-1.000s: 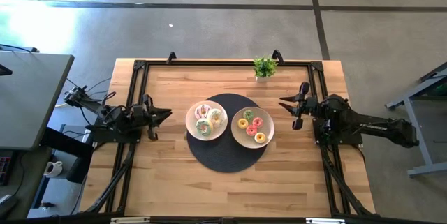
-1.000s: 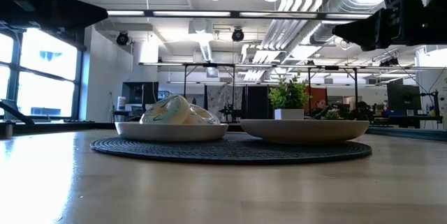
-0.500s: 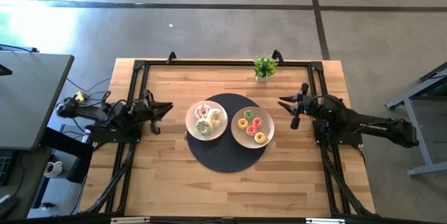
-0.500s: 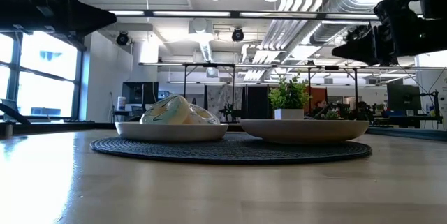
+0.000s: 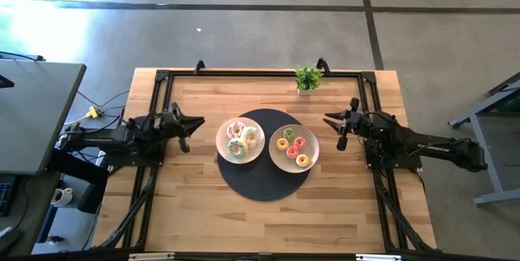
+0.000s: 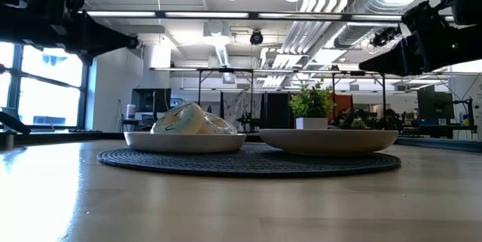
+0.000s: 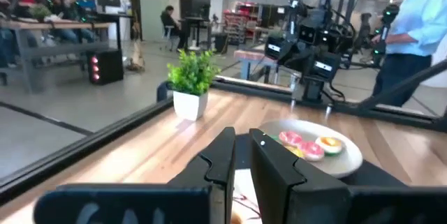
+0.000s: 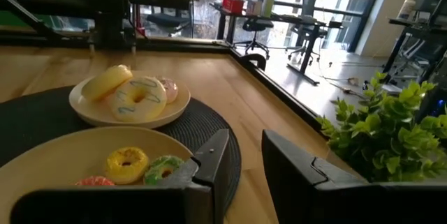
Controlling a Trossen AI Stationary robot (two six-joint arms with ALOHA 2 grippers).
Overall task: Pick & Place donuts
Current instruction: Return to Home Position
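Note:
Two white plates sit on a round dark mat (image 5: 260,184) at mid-table. The left plate (image 5: 221,149) holds larger iced donuts (image 5: 240,139), piled up in the low view (image 6: 184,118). The right plate (image 5: 276,162) holds several small donuts (image 5: 293,147), pink, yellow and green. My left gripper (image 5: 195,123) hangs level to the left of the plates, its fingers (image 7: 223,158) a narrow gap apart with nothing between them. My right gripper (image 5: 331,123) hangs level to the right of the plates, open and empty, facing the small donuts (image 8: 127,162).
A small potted plant (image 5: 308,78) stands at the table's far edge, right of centre. A black frame (image 5: 162,74) runs along the far and side edges. Bare wood lies between the mat and the near edge. A person (image 7: 419,21) stands beyond the table.
My left arm has swung round at its base, carrying its gripper a little toward the far edge until it points straight at the plates. My right gripper has tipped down slightly and sits lower in the low view. The donuts and plates have stayed put.

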